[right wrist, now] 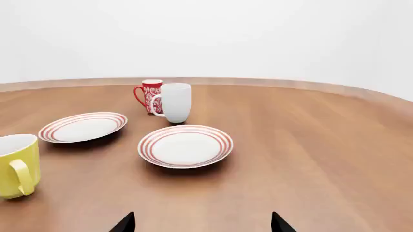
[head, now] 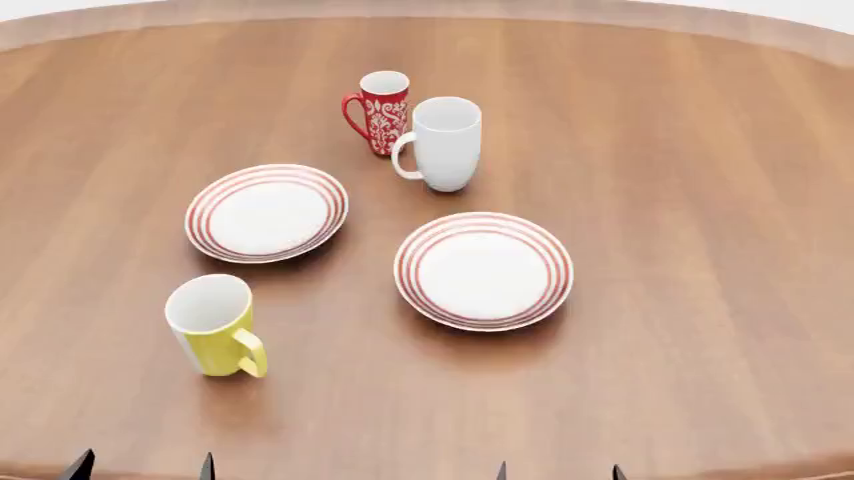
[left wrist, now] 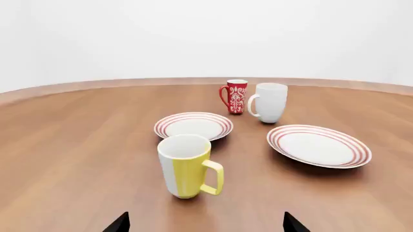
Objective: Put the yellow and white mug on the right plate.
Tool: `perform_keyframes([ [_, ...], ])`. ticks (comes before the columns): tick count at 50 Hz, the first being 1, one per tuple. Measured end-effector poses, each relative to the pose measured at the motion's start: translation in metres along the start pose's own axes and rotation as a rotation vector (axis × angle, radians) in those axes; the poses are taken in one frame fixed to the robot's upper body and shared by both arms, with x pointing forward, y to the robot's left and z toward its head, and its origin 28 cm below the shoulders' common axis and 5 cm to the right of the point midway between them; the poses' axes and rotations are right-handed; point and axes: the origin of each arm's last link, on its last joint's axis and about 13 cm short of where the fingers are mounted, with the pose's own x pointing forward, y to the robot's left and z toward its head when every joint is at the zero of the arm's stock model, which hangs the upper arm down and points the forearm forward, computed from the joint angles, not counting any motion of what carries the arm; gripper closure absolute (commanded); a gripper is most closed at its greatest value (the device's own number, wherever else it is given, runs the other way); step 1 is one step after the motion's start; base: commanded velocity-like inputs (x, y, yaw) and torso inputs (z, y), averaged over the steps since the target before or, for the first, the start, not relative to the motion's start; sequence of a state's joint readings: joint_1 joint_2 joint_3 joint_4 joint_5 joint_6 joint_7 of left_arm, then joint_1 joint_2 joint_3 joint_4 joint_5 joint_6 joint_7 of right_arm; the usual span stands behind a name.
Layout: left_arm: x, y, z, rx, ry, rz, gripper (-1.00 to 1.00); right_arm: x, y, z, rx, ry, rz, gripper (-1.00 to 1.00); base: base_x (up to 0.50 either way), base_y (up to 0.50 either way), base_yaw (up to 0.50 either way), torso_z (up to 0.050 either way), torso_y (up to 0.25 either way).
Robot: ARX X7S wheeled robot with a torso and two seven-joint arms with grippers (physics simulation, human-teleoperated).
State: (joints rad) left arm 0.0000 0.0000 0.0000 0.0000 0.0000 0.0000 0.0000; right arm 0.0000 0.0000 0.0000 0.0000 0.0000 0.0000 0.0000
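The yellow and white mug (head: 214,325) stands upright on the wooden table at the near left, handle toward me and to the right; it also shows in the left wrist view (left wrist: 187,166) and the right wrist view (right wrist: 16,166). The right plate (head: 483,270), white with red rings, lies empty in the middle; it shows in both wrist views too (left wrist: 318,145) (right wrist: 185,145). My left gripper (head: 142,466) is open and empty, a little short of the mug, with only its fingertips (left wrist: 119,224) showing. My right gripper (head: 558,470) is open and empty near the table's front edge.
The left plate (head: 267,212) lies empty behind the yellow mug. A tall white mug (head: 442,142) and a slim red floral mug (head: 380,110) stand together behind the right plate. The table's front edge (head: 747,470) runs just below my grippers.
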Motion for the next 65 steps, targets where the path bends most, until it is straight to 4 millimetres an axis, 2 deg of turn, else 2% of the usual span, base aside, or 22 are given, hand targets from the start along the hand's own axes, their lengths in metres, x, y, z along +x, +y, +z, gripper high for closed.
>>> perform_keyframes([
  [44, -0.003, -0.002, 0.002, 0.014, -0.027, -0.007, -1.00, -0.001, 0.000, 0.003, -0.004, 0.011, -0.022, -1.00, 0.00, 0.00, 0.00, 0.000, 0.000],
  [49, -0.003, -0.002, 0.009, 0.036, -0.124, 0.016, -1.00, -0.001, 0.000, 0.010, 0.012, -0.062, -0.030, -1.00, 0.00, 0.00, 0.00, 0.000, 0.000],
  [57, -0.010, 0.001, 0.035, 0.106, -0.461, 0.097, -1.00, -0.003, 0.000, 0.032, 0.077, -0.328, -0.048, -1.00, 0.00, 0.00, 0.00, 0.000, 0.000],
  [65, -0.019, 0.000, 0.049, 0.130, -0.658, 0.122, -1.00, -0.008, -0.001, 0.043, 0.115, -0.483, -0.057, -1.00, 0.00, 0.00, 0.00, 0.000, 0.000],
])
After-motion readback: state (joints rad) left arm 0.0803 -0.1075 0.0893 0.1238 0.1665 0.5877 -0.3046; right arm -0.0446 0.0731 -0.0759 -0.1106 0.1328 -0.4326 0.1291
